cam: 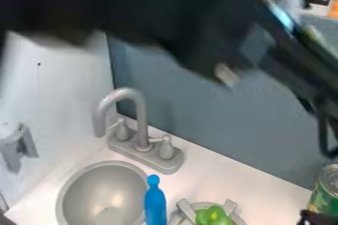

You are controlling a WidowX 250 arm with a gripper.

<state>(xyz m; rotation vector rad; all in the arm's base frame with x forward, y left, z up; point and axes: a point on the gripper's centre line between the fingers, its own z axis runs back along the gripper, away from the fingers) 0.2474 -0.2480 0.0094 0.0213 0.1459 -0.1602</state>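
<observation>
The gripper's opening and hold I cannot tell; a dark part [316, 217], perhaps its own, overlaps the green can [325, 192] at lower right, below the black arm [151, 12]. The step is likely handling the can, calling for a secure grip.

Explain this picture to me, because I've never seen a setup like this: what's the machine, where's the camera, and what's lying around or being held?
The big dark shape across the top is a robot arm, seen from a fixed camera looking down at a slant. Below it, a white counter has a round gray sink basin with a two-handled faucet behind it. A blue bottle-shaped object stands out at the basin's right edge. Further right, something green sits among gray prongs, and a can is at the right edge. I can't make out anything being held.
</observation>
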